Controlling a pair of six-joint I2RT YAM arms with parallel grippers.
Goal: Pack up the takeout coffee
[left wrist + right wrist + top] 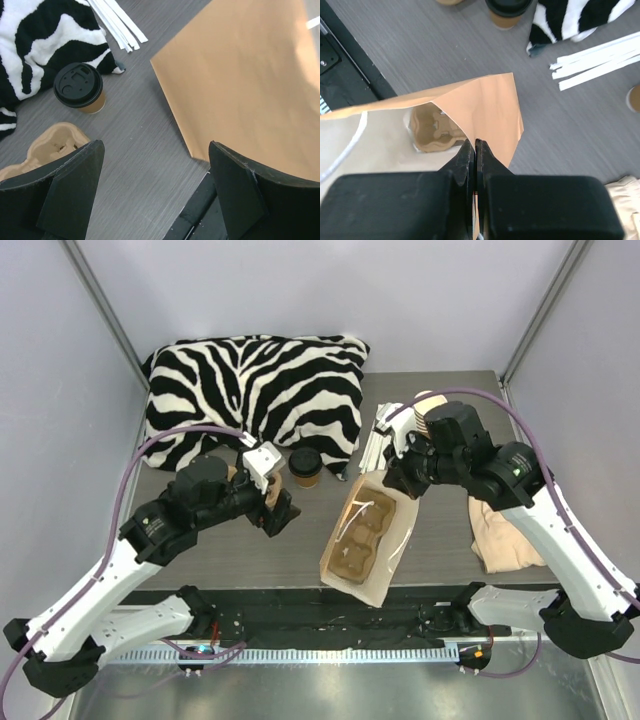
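Left gripper: wide open, with nothing between its two fingers. It hangs high over the table.
Right gripper: squeezed shut on the top edge of the paper bag, pinching the paper between its fingers.
Takeout coffee: stands upright on the table with its black lid on. It is out past the left gripper's tips, off to the side of its left finger, and not between the fingers. Nothing is touching it. It is outside the bag, well apart from the right gripper.
Paper bag: is held up by its top edge with its mouth open. It is on the other side of the left gripper, past its right finger.
Cup tray: sits down inside the bag, just below the right gripper's tips.
Second cup tray: lies on the table right by the left finger, near the coffee.
Zebra pillow: lies behind the coffee, far past both grippers.
White strips: lie flat on the table, ahead of the right gripper and off to one side.
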